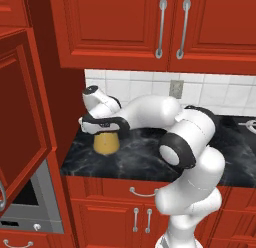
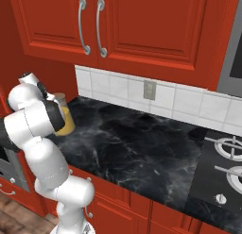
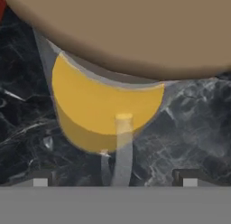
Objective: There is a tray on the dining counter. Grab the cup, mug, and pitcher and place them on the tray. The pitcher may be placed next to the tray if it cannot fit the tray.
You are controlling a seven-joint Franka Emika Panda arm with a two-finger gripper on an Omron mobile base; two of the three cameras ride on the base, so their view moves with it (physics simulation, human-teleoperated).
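Pitcher unlabelled, on black counter; claw spread wide above it.

The end effector hides the pitcher's top; the hand view crops its rim.

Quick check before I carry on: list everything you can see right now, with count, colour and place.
pitcher: one, mustard-yellow body with a tan top, standing on the wall counter at its left end, under the robot's hand
wall counter: one, black marble-veined, below the red cabinets
upper cabinets: red doors with silver handles, above the counter
tiled backsplash: white, with one grey outlet
lower cabinets: red, silver handles, under the counter
stove: dark, burners at the counter's right end
oven: grey, low left of the left base view
arm: one, white with dark joints, reaching left
pincer: one, open, dark tips either side of the pitcher, not closed on it
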